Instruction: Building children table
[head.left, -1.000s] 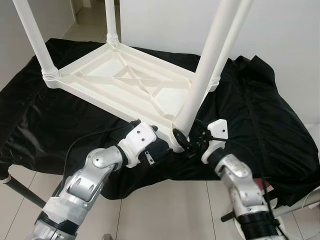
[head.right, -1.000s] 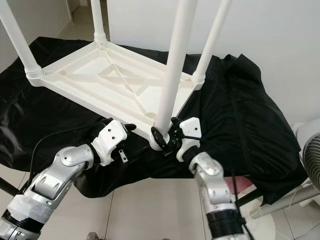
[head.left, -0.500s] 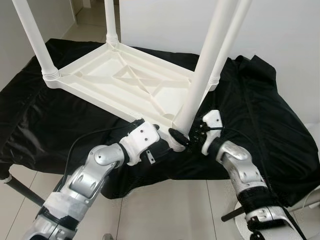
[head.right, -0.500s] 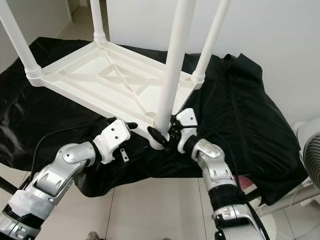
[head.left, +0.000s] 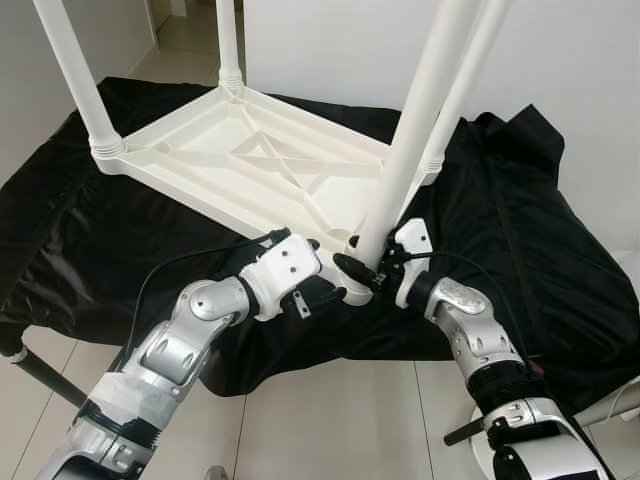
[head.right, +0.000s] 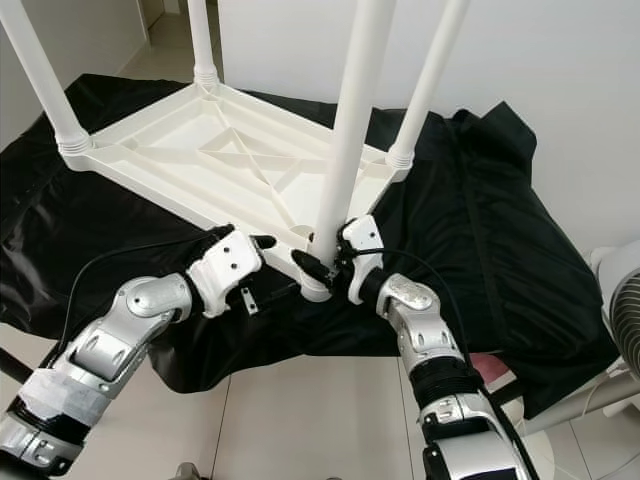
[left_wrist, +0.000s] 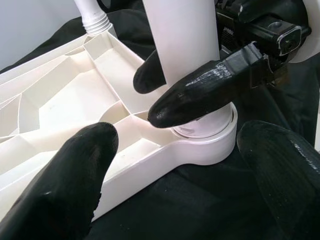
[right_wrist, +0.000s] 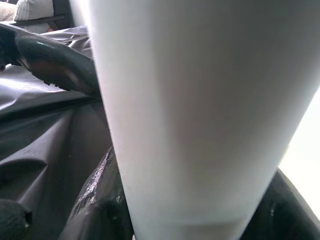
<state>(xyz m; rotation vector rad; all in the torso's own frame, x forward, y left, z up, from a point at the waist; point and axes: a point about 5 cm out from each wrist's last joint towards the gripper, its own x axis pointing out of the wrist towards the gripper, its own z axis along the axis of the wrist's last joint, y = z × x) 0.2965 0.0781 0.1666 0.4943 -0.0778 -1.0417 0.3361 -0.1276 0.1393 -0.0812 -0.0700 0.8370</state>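
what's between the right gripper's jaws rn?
The near table leg, low down by its socket. The right gripper straddles it; the right wrist view shows the white tube close up.

Right gripper (head.left: 362, 272) clamped, left gripper (left_wrist: 170, 165) spread apart

Black cloth (head.left: 520, 230) draped over raised surface, crumpled, folds along right side; edge hangs toward floor; light tiled floor (head.left: 330, 420) below, grout lines visible; white wall (head.right: 560, 90) behind; fan grille (head.right: 628, 320) at right edge, partly cut off.
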